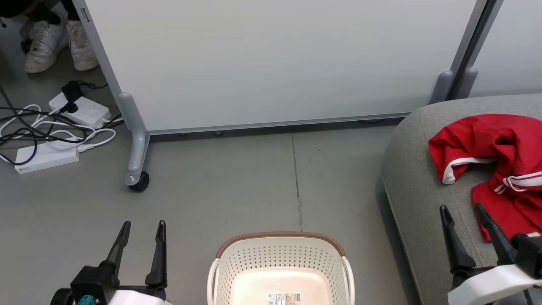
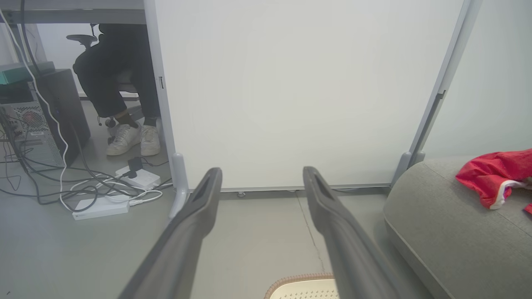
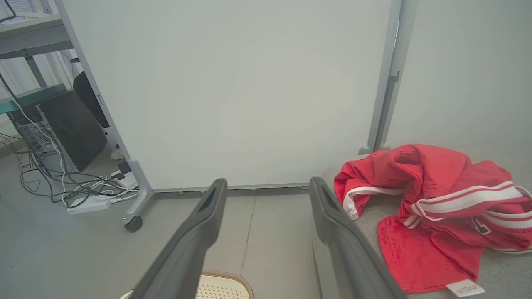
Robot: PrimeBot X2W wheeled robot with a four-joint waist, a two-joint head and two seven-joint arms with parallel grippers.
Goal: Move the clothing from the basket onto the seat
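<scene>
Now, left gripper (image 1: 144, 223): at 7 o'clock in the head view, fingers upright, spread, holding nothing.
Right gripper (image 1: 460, 206): at 4 o'clock, spread, over the seat (image 1: 417, 178).
Clothing (image 1: 487, 137): heaped on the seat, at 1 o'clock from the right gripper.
Basket (image 1: 279, 234): at 6 o'clock, between the grippers.

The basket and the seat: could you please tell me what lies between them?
Bare grey floor lies between the basket and the seat, as the head view shows.
</scene>
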